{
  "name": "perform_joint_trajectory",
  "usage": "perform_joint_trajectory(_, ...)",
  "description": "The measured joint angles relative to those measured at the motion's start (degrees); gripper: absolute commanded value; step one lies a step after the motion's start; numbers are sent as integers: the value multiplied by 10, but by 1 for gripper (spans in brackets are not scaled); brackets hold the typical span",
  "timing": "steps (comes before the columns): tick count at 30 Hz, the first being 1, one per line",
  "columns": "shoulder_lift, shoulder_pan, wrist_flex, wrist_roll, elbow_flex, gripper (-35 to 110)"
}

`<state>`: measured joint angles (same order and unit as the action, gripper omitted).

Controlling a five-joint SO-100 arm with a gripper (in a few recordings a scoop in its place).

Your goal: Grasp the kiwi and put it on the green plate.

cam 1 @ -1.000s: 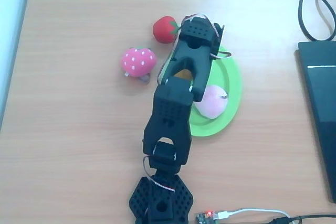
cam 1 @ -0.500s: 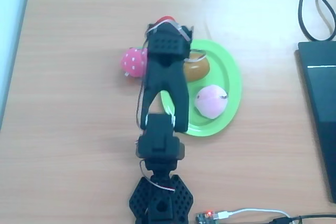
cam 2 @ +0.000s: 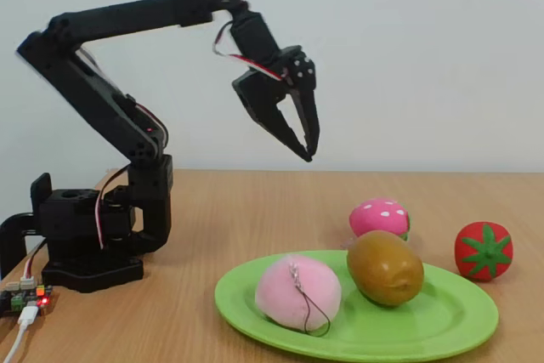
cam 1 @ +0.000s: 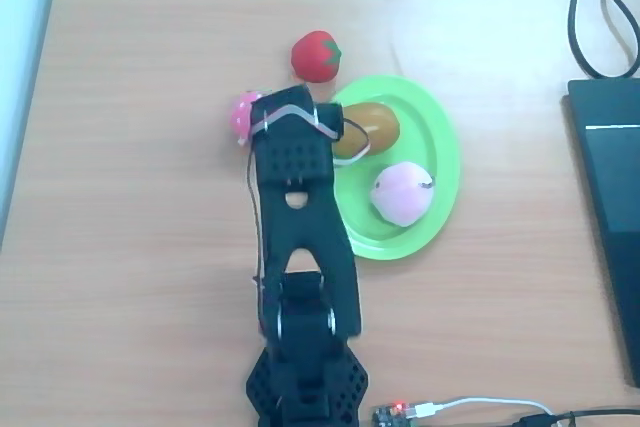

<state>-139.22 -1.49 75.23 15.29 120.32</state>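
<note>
1. Fixed view, lower right: green plate (cam 2: 442,329) on the surface (cam 2: 212,210), carrying a pink peach (cam 2: 297,291) and the kiwi (cam 2: 384,267).
2. Beyond: pink strawberry (cam 2: 379,217), red tomato (cam 2: 484,251).
3. Upper centre: tool (cam 2: 299,129) raised, jaws shut, holding nothing.

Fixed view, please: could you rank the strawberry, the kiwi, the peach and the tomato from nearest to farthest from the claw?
The claw hangs shut, high above the table.
1. Strawberry, below and right of it, behind the plate.
2. Kiwi, on the plate; close to the peach's distance.
3. Peach, on the plate's left.
4. Tomato, far right.
</note>
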Motion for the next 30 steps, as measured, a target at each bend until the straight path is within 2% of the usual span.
perform_joint_trajectory(8,-169,-3,-55,19,192,-7)
perform_joint_trajectory(12,-258,0,-85,-89,283,-3)
perform_joint_trajectory(15,-317,13,-109,-132,361,-5)
perform_joint_trajectory(20,-400,13,-134,-167,451,-8)
perform_joint_trajectory(30,-478,13,-132,-177,548,-8)
